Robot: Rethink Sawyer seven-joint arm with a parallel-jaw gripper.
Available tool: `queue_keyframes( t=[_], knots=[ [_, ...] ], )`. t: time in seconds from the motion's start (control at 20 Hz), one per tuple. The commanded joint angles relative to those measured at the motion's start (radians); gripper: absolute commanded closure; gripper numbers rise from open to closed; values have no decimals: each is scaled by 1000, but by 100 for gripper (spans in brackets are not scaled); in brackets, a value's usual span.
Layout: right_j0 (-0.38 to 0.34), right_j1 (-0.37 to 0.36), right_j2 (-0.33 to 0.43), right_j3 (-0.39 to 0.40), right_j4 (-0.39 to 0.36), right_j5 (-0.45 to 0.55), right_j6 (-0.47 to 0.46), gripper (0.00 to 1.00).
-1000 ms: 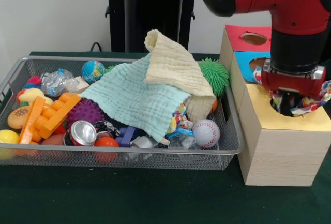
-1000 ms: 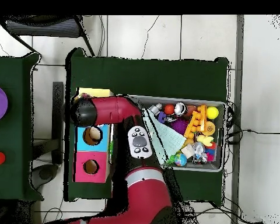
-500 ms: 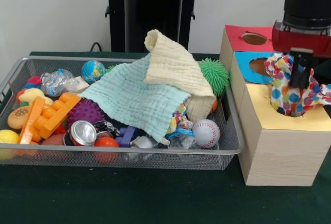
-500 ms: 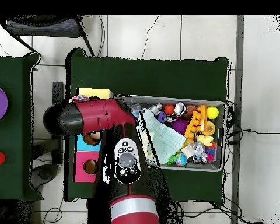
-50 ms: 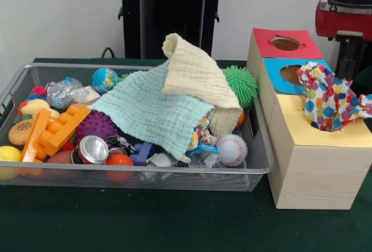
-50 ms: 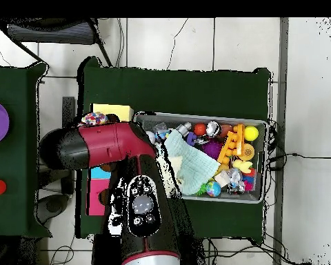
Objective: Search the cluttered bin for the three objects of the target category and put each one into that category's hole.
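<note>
Up top, the red and black arm (image 6: 120,165) sweeps across the overhead view, and in the front view the jaws (image 5: 349,60) show only as a dark stem under a red collar — open or closed, I cannot tell, and nothing hangs from them. Beneath everything lies the dark green table (image 5: 145,223), with a pale wall behind and a light tiled floor around it. Well off to one side of the jaws sits the wire mesh bin (image 5: 139,173), heaped with toys; a pale green cloth (image 5: 154,112) and a cream cloth (image 5: 195,74) lie over the pile. Right below the jaws stands the wooden box (image 5: 311,173), with red, blue and yellow tops. The spotted cloth (image 5: 328,103) sits bunched in the yellow hole, just under the jaws, not touching them. Smaller still: a baseball (image 5: 231,149), a silver can (image 5: 93,149). No lettering legible anywhere.
</note>
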Motion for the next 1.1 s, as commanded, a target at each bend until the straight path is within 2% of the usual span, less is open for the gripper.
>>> queue_keyframes(
  t=[0.05, 0.15, 0.35, 0.45, 0.65, 0.8, 0.95, 1.1],
  knots=[
    [-8, 27, 22, 91, 9, 70, 48, 100],
    [-5, 36, 24, 86, 13, 102, 45, 100],
    [-3, 78, 21, 76, 11, 69, 60, 100],
    [4, 93, 13, 55, 2, 96, 55, 100],
    [-3, 122, 29, 51, 34, 209, 50, 100],
    [1, 117, 30, 60, 57, 304, 60, 100],
    [6, 129, 26, 40, 52, 318, 60, 100],
    [11, 153, 27, 16, 51, 289, 77, 100]
  ],
)
